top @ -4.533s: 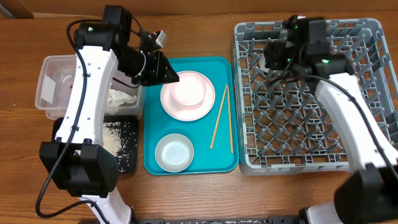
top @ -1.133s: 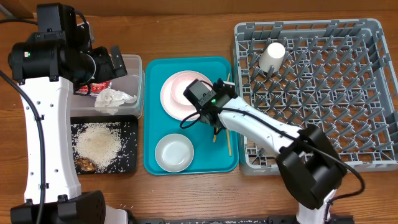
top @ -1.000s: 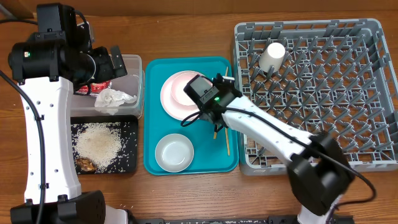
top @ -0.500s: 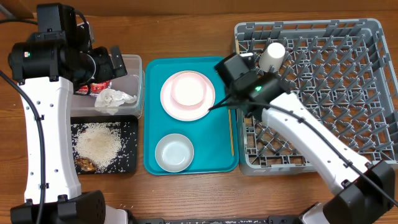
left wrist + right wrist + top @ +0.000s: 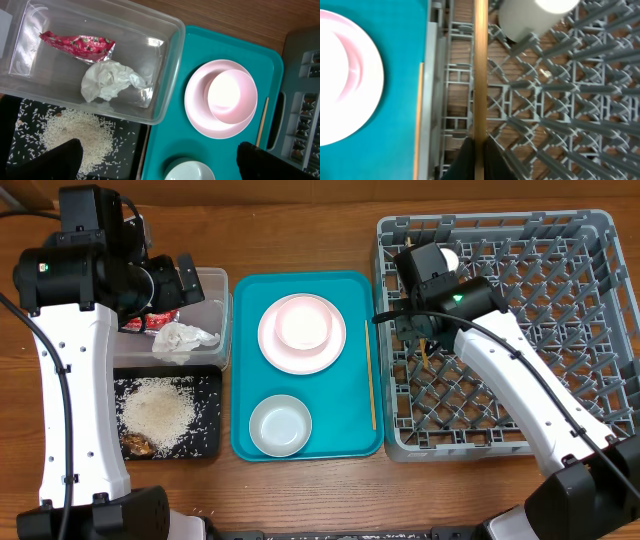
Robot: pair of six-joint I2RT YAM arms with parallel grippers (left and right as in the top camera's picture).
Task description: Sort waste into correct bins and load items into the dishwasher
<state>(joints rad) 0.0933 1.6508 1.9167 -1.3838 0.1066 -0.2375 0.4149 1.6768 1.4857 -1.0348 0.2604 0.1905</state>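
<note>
Chopstick (image 5: 480,75), thin and wooden, clamped between the closed fingers of the right gripper (image 5: 480,159). Held above the grey dish rack (image 5: 560,310), close to the rack's left edge, pointing straight out from the fingertips over the upright pegs. Unclear from these views whether it touches the rack. White cup (image 5: 530,17) among the pegs in the rack's far left corner, just beside the far end of the held stick.

Second chopstick (image 5: 370,380) flat on the teal tray (image 5: 340,410), along the tray's right edge, next to the rack. Pale pink plate (image 5: 275,345) at the tray's far end, with a pinkish bowl (image 5: 303,326) sitting on it. Small grey-white bowl (image 5: 280,425) at the tray's near end, apart from the plate.

Left gripper (image 5: 157,150) spread wide with nothing between its fingers, hanging over the clear tub (image 5: 165,60) to the left of the teal tray. Inside the tub, a red wrapper (image 5: 77,44) and a crumpled white napkin (image 5: 112,82), side by side. Black tray (image 5: 205,390) against the tub's near side, strewn with white rice (image 5: 158,410) and brown scraps (image 5: 138,445) near its front left corner.
</note>
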